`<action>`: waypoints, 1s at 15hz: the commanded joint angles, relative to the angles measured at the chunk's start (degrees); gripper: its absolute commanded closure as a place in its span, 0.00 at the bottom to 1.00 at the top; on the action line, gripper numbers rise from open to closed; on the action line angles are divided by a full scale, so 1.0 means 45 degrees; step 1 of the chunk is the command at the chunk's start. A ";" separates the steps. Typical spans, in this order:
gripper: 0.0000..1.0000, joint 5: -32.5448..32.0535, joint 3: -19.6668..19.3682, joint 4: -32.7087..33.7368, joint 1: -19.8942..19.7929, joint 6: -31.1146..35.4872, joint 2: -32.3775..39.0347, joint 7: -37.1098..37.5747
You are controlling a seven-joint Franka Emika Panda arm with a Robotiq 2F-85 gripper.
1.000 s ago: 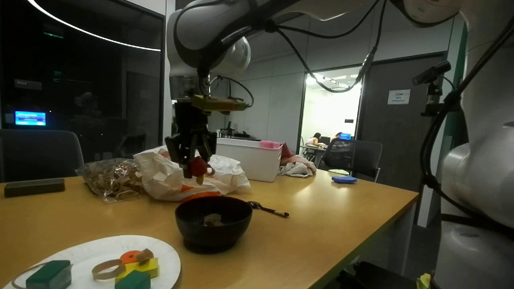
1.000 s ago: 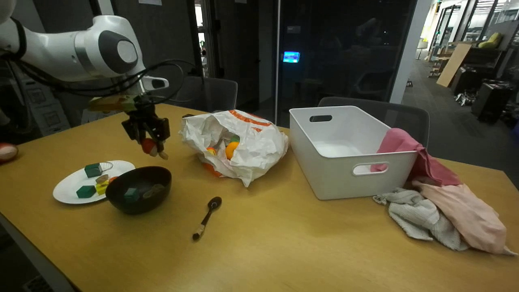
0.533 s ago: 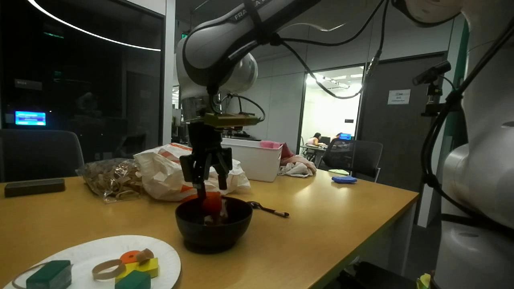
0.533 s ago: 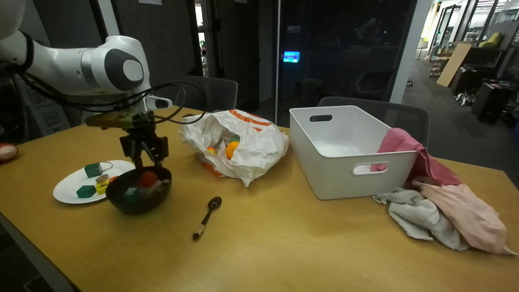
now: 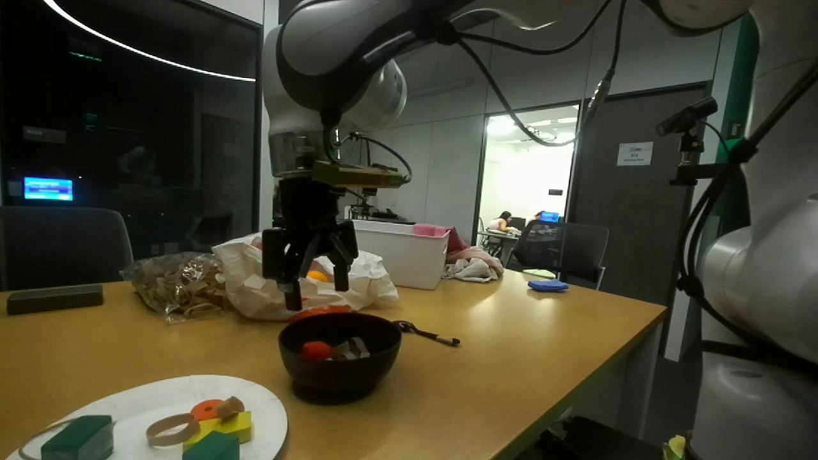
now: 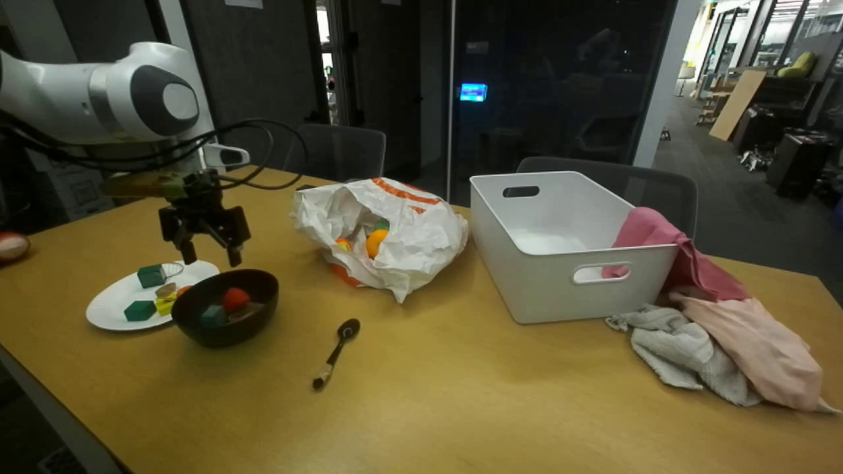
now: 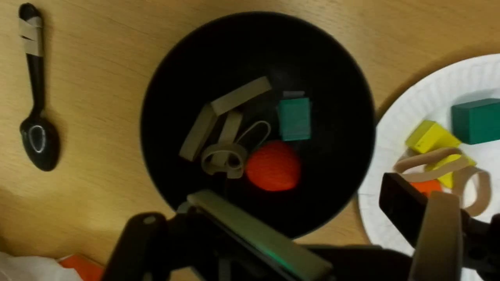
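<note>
a red strawberry shape is sitting in a black bowl

the fingers are hanging above the bowl, standing wide apart. inside, the red strawberry shape is resting just beside some tan bands and a green block. a white paper plate is sitting beside the bowl, carrying two more green blocks. a black spoon is lying on the counter nearby.
</note>
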 commanded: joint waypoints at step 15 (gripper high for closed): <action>0.00 -0.1258 0.1575 0.1877 0.2144 0.0497 0.3533 -0.2588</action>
